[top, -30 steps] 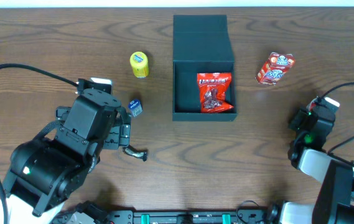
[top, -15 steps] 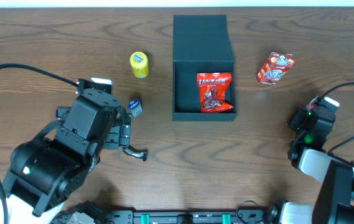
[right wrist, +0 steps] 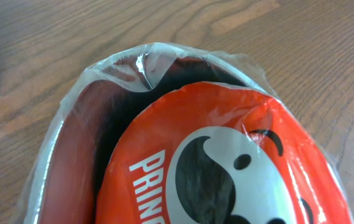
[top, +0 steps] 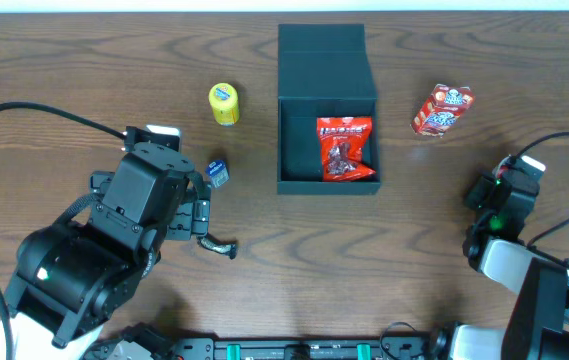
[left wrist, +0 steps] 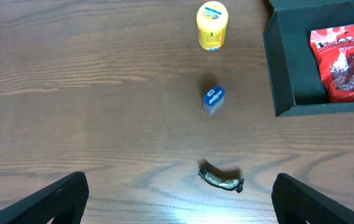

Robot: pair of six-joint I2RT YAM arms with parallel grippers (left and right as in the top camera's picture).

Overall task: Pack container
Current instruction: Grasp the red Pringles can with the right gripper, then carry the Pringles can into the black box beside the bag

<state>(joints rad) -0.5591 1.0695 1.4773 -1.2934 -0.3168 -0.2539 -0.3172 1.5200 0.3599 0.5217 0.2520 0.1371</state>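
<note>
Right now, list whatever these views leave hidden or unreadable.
- Whether the right gripper is open or shut: overhead, the right arm covers it; right wrist view, the Pringles can fills the frame.
- Pringles can's body: cut off by right wrist edges.
- The dark wrapper, its print: too small, overhead and left wrist.

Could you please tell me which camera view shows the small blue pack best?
The left wrist view: the blue pack sits mid-frame, unobstructed, its white label visible. Overhead shows it only as a small speck left of the container. The right wrist view misses it entirely, filled by a red snack can.
</note>
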